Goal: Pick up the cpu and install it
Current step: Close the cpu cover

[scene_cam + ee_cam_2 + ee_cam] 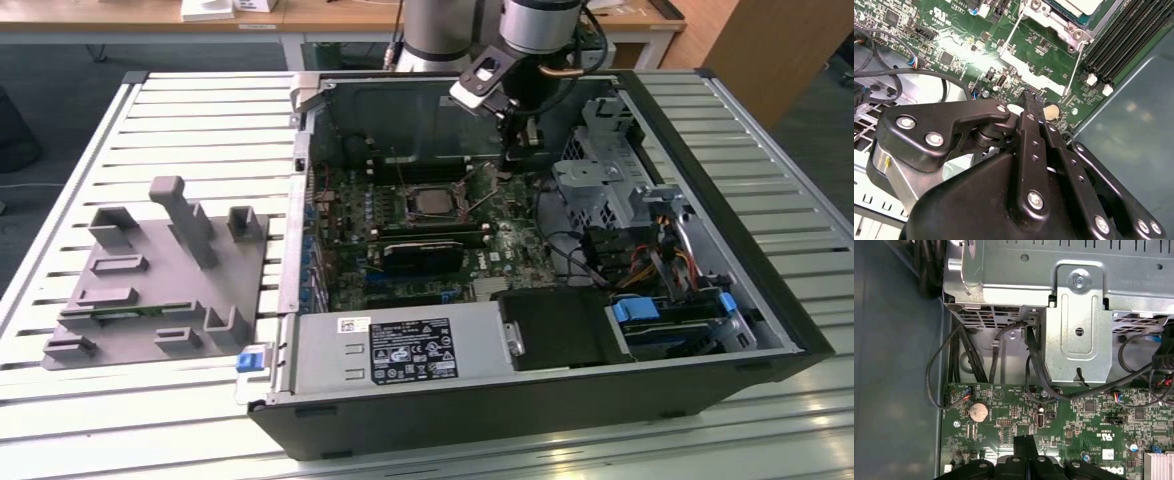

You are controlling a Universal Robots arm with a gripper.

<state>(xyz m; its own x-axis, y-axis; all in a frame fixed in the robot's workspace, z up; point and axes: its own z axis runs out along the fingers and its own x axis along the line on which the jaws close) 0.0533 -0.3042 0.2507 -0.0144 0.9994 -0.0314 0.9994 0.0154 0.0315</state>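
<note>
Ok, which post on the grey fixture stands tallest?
The slim post near the middle of the grey fixture's far edge; it is narrow and rises well above every other upright there.

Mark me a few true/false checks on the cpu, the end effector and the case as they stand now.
1. The cpu sits in the socket on the board. True.
2. The end effector is open. False: it is shut, with nothing in it.
3. The end effector hangs over the grey fixture. False: it is inside the case, above the board.
4. A coin cell lies on the board near the end effector. True.
</note>
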